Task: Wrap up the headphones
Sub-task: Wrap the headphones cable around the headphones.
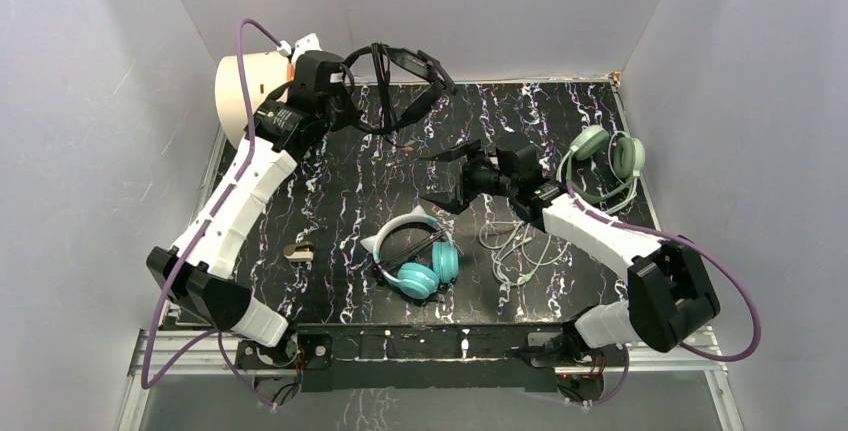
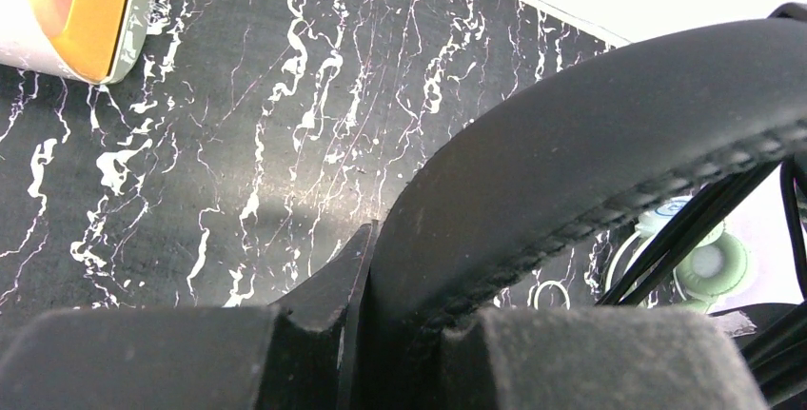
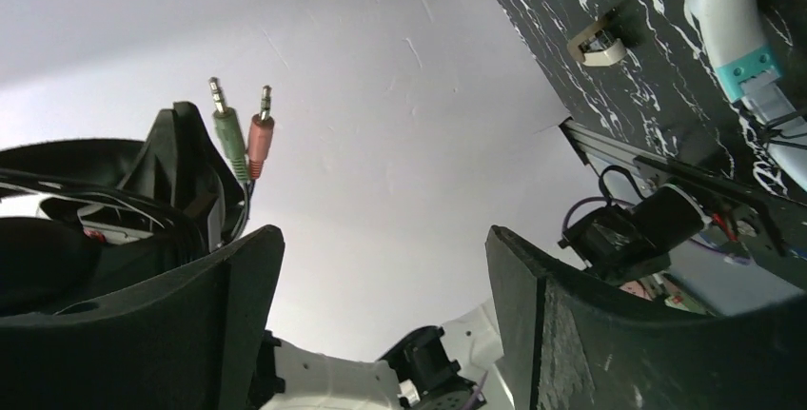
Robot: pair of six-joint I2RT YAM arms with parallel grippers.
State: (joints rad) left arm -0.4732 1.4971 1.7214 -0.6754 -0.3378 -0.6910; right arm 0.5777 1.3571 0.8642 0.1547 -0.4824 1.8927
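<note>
My left gripper [image 1: 343, 101] is shut on the padded band of the black headphones [image 1: 402, 59] and holds them above the back of the table; in the left wrist view the band [image 2: 590, 134] fills the gap between the fingers [image 2: 143, 358]. Their cable hangs down, ending in a green and a pink plug [image 3: 238, 134] just beyond my right gripper's left finger. My right gripper [image 1: 453, 177] stands open at mid-table, nothing between its jaws [image 3: 381, 277]. The teal headphones [image 1: 420, 259] with a white cat-ear band lie near the front. The sage-green headphones [image 1: 605, 156] lie at the right, their light cable [image 1: 515, 246] loose.
A white and orange round object [image 1: 245, 91] stands at the back left corner beside the left gripper. A small beige tape-like roll [image 1: 298, 249] lies on the black marbled table [image 1: 350, 191] by the left arm. Grey walls close in on three sides.
</note>
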